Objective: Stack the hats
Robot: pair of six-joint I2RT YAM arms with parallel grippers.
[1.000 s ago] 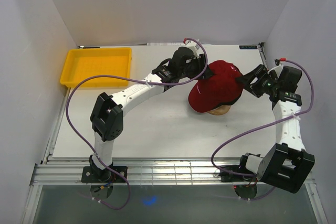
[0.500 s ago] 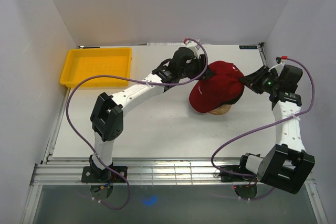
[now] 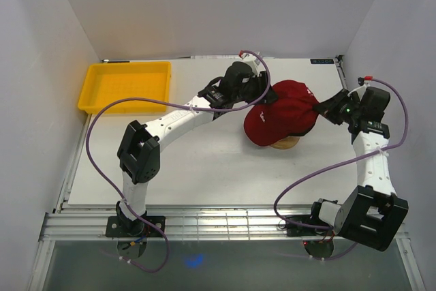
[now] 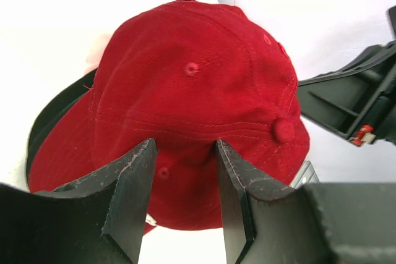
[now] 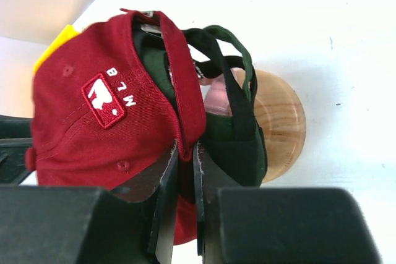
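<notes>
Topmost: red cap (image 3: 283, 117), white MLB patch, crown up. Nested beneath: green cap (image 5: 238, 146), black cap (image 5: 232, 91); rear straps showing.

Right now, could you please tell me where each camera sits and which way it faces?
Top external: fixed above and behind the arms, looking down on the table, yellow tray and red cap; both arms show whole.
Left wrist: on the left arm, facing the red cap's crown; the left jaws, apart, frame the bottom.
Right wrist: on the right arm, facing the cap's back opening, the green cap beneath and the wooden stand; the right jaws pinch the red rim.
Shared: all three show the red cap.
</notes>
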